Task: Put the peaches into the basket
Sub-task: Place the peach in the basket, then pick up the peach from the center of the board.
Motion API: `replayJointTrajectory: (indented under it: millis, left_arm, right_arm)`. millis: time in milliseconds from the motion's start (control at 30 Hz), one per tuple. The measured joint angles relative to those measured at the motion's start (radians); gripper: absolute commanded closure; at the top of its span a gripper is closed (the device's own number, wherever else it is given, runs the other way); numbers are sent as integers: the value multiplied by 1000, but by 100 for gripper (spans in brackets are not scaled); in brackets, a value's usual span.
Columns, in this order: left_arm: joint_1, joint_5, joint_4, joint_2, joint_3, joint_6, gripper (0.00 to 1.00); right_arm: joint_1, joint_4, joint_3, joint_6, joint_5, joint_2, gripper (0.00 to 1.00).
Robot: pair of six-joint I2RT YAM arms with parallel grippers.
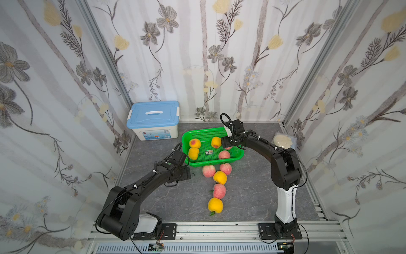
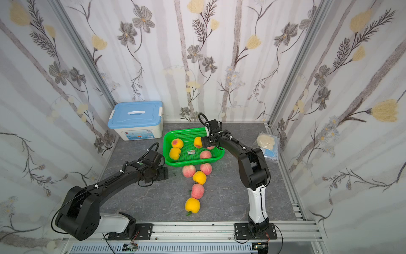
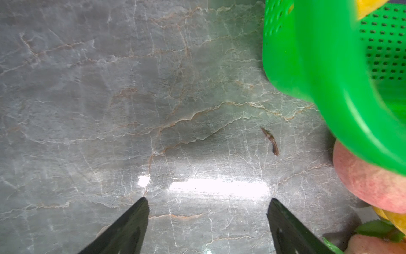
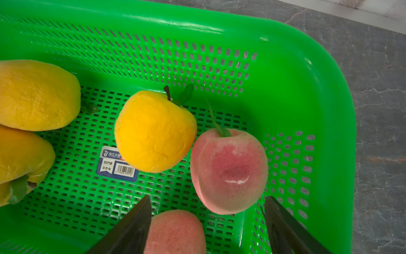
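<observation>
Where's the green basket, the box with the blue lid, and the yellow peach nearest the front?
Bright green perforated plastic basket (image 1: 202,136): in a top view, far wall.
White plastic box with blue lid (image 1: 142,121): in a top view, the lid.
Front yellow-orange round toy peach (image 1: 215,205): in a top view, its middle.

Five round toy peaches (image 1: 194,143) lie in the green perforated plastic basket (image 1: 214,163). Five others (image 1: 220,177) lie in a line before it on the grey stone-patterned table (image 1: 252,187). The blue-lidded white plastic box (image 1: 153,119) stands behind the basket, to its left.

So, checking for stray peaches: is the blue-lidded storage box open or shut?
Shut. The blue lid sits flat over the white storage box in both top views.
</observation>
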Motion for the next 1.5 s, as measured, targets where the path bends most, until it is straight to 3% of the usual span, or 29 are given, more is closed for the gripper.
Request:
replayJointTrajectory:
  millis: [633, 1100, 1500]
  left_arm:
    - [0, 10, -1, -27, 8, -1, 13]
    - [0, 50, 18, -66, -42, -13, 13]
    - [-7, 101, 72, -104, -119, -54, 13]
  right_arm:
    - [12, -3, -199, 8, -16, -278, 18]
    - [12, 35, -610, 71, 71, -655, 18]
    - [11, 55, -851, 76, 134, -812, 17]
